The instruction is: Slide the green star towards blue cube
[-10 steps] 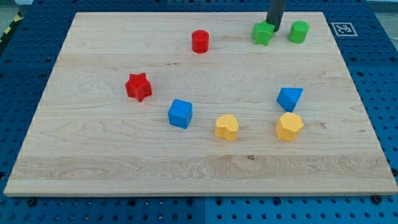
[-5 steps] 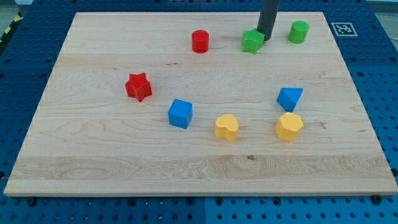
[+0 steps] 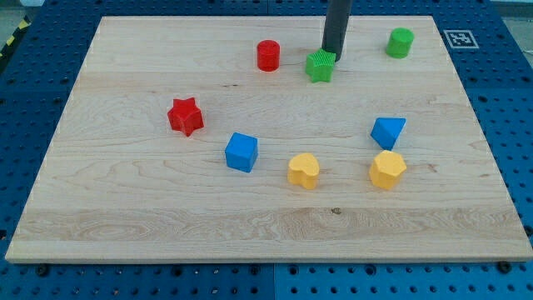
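One block matters: the green star (image 3: 320, 66) is sitting well up-right of the blue cube (image 3: 241, 152). My tip (image 3: 333, 58), seemingly touching its far side, is pushing cube-ward; no pincer is showing.

Red cylinder (image 3: 268, 55), red star (image 3: 185, 116), green cylinder (image 3: 400, 42), two yellow blocks (image 3: 304, 170) (image 3: 387, 169), wooden board (image 3: 125, 217)

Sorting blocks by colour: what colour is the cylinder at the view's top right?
Green: the cylinder shows plainly in the camera view, the only one given.
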Available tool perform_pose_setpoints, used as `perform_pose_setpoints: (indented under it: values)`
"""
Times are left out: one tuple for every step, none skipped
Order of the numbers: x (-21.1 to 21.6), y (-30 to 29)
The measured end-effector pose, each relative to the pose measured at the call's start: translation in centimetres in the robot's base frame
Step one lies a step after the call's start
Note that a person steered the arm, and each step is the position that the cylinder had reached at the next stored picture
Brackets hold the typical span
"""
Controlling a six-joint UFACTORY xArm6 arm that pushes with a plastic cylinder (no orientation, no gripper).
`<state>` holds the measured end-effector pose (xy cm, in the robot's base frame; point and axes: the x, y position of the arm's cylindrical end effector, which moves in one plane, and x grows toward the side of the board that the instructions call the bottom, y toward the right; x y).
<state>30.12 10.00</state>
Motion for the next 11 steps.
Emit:
perform_pose_setpoints:
  values:
    - [0.0, -0.2]
    - [0.9, -1.0]
    - [2.7, -1.5]
    - [5.1, -3.3]
    - [6.5, -5.3]
    - [8.1, -7.9]
    - [8.5, -9.1]
    - [8.5, -9.2]
    - [8.4, -9.2]
    - [8.4, -9.2]
    - [7.6, -9.5]
